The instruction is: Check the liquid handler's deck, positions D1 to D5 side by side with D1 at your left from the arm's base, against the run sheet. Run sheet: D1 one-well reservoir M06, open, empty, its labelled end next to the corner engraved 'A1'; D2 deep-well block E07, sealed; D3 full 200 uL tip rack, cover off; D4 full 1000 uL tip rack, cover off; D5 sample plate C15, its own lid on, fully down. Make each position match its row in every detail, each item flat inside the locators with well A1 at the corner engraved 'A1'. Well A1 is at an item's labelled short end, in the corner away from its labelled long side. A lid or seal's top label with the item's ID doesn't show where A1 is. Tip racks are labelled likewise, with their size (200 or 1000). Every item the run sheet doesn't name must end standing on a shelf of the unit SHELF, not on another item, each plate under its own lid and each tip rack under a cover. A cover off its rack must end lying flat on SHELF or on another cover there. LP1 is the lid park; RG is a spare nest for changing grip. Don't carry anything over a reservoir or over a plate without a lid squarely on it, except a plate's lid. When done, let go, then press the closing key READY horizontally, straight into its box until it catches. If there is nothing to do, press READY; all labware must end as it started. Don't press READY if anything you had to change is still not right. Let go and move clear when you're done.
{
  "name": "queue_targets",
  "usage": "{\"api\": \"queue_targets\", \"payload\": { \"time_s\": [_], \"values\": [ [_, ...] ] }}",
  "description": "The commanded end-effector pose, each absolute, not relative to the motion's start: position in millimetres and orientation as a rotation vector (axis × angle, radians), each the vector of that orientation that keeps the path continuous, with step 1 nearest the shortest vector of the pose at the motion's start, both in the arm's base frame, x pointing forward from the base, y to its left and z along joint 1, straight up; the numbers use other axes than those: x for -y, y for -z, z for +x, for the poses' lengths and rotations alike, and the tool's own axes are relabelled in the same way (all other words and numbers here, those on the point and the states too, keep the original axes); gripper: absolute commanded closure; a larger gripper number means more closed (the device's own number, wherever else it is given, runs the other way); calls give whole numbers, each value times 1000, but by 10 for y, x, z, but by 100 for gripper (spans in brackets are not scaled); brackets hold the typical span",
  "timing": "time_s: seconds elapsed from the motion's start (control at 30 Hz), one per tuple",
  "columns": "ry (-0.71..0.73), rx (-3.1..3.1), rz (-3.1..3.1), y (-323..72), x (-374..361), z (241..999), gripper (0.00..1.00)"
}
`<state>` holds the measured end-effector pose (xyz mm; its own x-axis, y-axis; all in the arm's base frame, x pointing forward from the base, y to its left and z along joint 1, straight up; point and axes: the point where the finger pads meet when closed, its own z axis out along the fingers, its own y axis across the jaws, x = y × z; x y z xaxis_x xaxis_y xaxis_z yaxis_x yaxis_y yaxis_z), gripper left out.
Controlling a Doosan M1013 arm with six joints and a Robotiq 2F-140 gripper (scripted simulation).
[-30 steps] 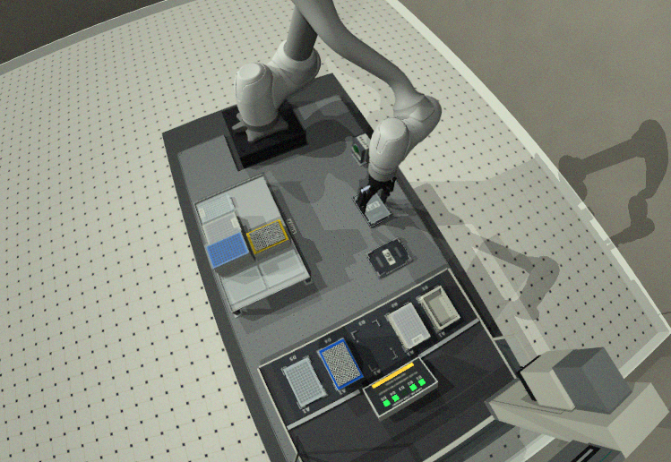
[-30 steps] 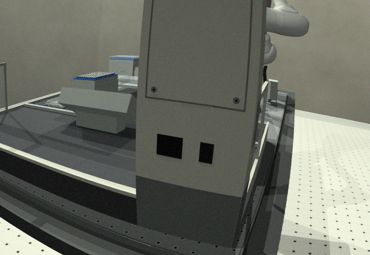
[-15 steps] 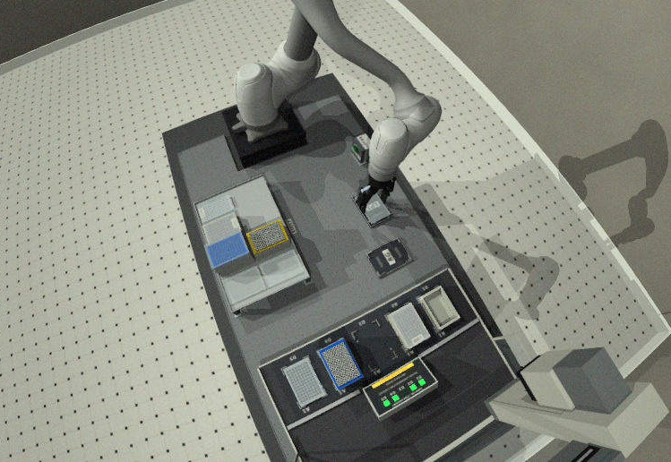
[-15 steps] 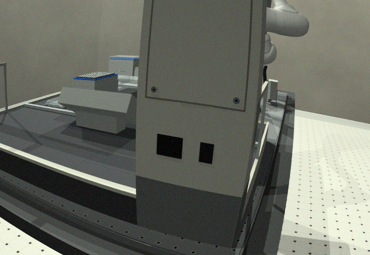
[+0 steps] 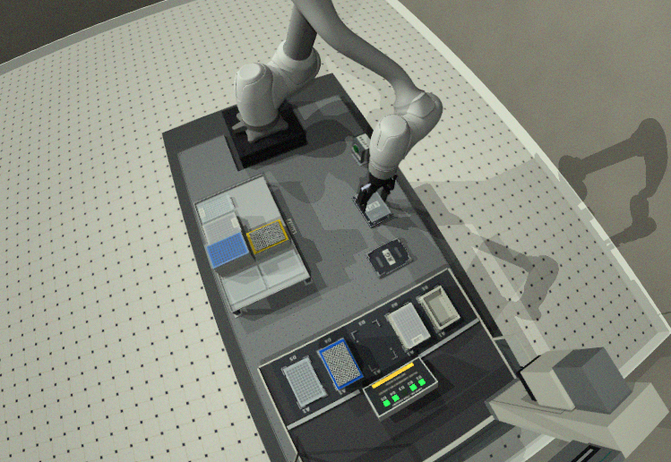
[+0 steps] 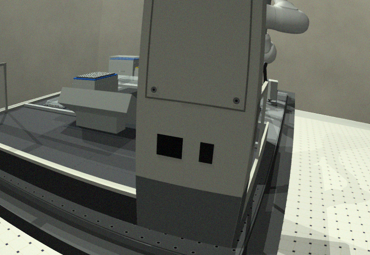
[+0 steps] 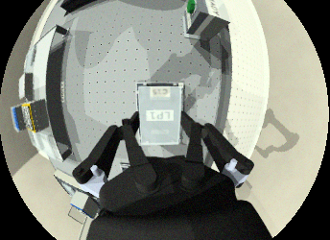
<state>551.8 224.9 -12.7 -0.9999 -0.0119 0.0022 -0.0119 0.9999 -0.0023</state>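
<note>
My gripper [image 5: 375,197] is shut on a flat grey labelled lid [image 5: 378,210] that lies on a dark nest near the bench's right edge. In the wrist view the fingers clasp its long sides, with its white top label [image 7: 160,115] facing up. I cannot tell whether a plate lies under it. On the deck, from right to left, stand an open reservoir [image 5: 438,306], a sealed white block [image 5: 408,325], an empty position [image 5: 372,344], a blue-rimmed tip rack [image 5: 340,363] and a pale plate [image 5: 304,384].
The READY box with its green key [image 5: 357,149] stands just behind the gripper. A second dark nest [image 5: 385,260] lies towards the deck. The shelf unit [image 5: 247,231] holds a yellow-rimmed tip rack [image 5: 266,236], a blue cover [image 5: 227,250] and pale items. A tall grey housing [image 6: 197,105] blocks the exterior view.
</note>
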Motion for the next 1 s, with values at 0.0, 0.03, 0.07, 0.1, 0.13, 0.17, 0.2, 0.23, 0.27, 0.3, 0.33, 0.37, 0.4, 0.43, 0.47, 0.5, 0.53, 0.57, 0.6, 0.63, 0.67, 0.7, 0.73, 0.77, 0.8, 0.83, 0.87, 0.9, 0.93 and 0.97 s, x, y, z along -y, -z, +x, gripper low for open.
{"api": "queue_targets", "payload": {
  "time_s": [0.0,0.03,0.07,0.1,0.13,0.17,0.2,0.23,0.27,0.3,0.33,0.37,0.4,0.43,0.47,0.5,0.53,0.57,0.6,0.63,0.67,0.7,0.73,0.77,0.8,0.83,0.87,0.9,0.93,0.97],
  "values": [
    [-2,3140,18,82,-2252,5523,90],
    [-2,3140,18,66,-2252,5523,90],
    [-2,3140,18,49,-2252,5523,90],
    [-2,3140,18,32,-2252,5523,90],
    [-2,3140,18,16,-2252,5523,90],
    [-2,3140,18,-1,-2253,5523,90],
    [-2,3140,18,-1,-2253,5523,90],
    [-2,3140,18,-1,-2253,5523,90],
    [-2,3140,18,-18,-2253,5523,90],
    [-2,3140,18,-35,-2253,5523,90],
    [-2,3140,18,-51,-2253,5523,90],
    [-2,3140,18,-68,-2253,5523,90],
    [-2,3140,18,-84,-2253,5523,90],
    [-2,3140,18,-101,-2253,5523,90],
    [-2,3140,18,-118,-2253,5523,90],
    [-2,3140,18,-135,-2253,5523,90],
    [-2,3140,18,-151,-2253,5523,90],
    [-2,3140,18,-168,-2253,5523,90],
    [-2,3140,18,-185,-2253,5523,90],
    [-2,3140,18,-201,-2253,5523,90],
    [-2,3140,18,-218,-2253,5523,90],
    [-2,3140,18,-235,-2253,5523,90],
    [-2,3140,18,-251,-2253,5523,90],
    [-2,3140,18,-251,-2253,5523,90],
    [-2,3140,18,-251,-2253,5523,90],
    [-2,3140,18,-268,-2253,5523,90],
    [-2,3140,18,-285,-2253,5523,90],
    [-2,3140,18,-301,-2253,5523,90],
    [-2,3140,18,-318,-2253,5523,90],
    [-2,3140,18,-335,-2253,5523,90]
  ]
}}
